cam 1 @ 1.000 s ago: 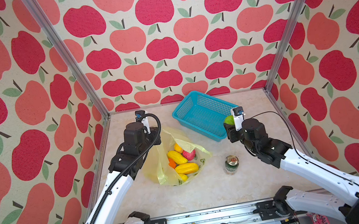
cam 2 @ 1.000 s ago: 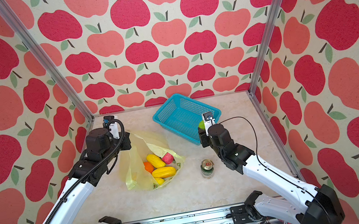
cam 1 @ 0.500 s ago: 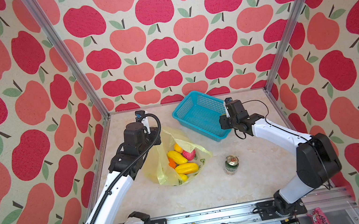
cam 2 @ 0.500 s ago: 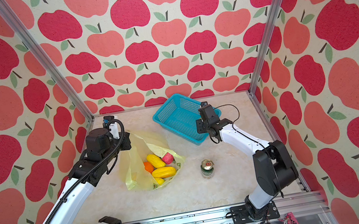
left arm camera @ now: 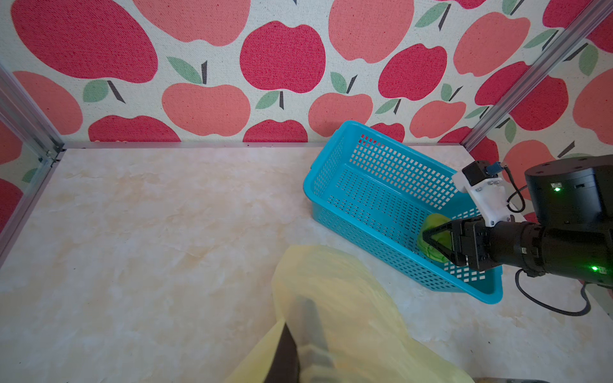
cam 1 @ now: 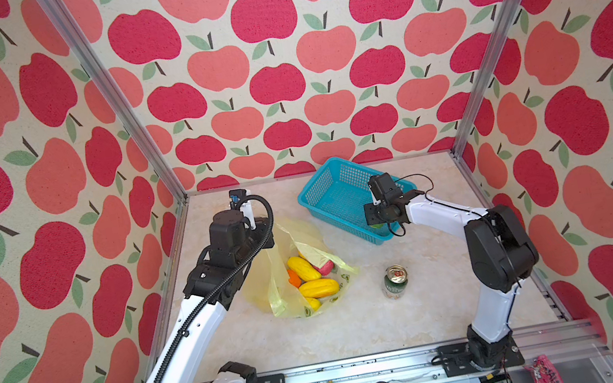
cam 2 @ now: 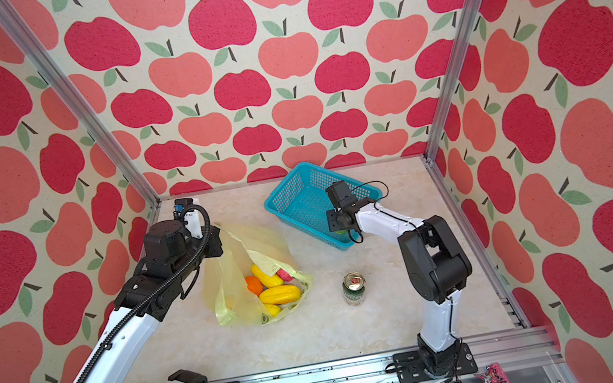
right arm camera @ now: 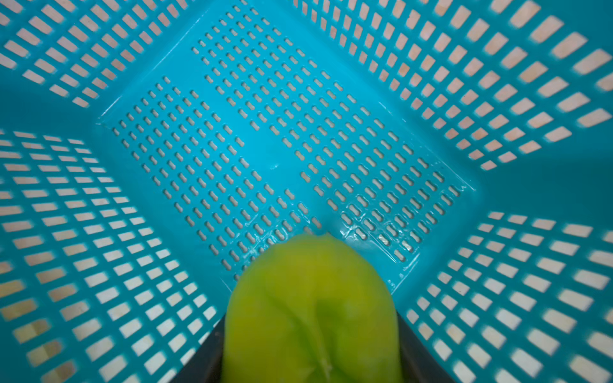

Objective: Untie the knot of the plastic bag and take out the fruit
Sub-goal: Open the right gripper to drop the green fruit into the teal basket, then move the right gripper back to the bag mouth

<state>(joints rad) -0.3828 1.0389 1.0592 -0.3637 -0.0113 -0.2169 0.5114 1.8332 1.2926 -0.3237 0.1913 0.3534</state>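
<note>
The pale-yellow plastic bag (cam 1: 270,287) (cam 2: 229,294) lies left of the middle with its mouth open. My left gripper (cam 1: 266,244) (left arm camera: 298,345) is shut on the bag's upper edge and holds it up. Fruit shows inside: two long yellow pieces (cam 1: 319,288) (cam 2: 280,294), an orange one (cam 1: 293,279) and a pink one (cam 1: 326,268). The knot does not show in any view. My right gripper (cam 1: 376,225) (cam 2: 339,231) (right arm camera: 311,335) is shut on a green fruit (left arm camera: 435,221) (right arm camera: 311,298), low inside the teal basket (cam 1: 320,194) (cam 2: 286,194) (left arm camera: 331,159), near its front corner.
A green drink can (cam 1: 395,281) (cam 2: 354,288) stands upright in front of the basket, right of the bag. A pink packet (cam 1: 545,371) lies on the front rail at the right. Walls with metal posts close in the table at the back and sides.
My right arm has moved in from the edge of the basket, carrying the green fruit down inside it. The left arm and the bag have not moved.
</note>
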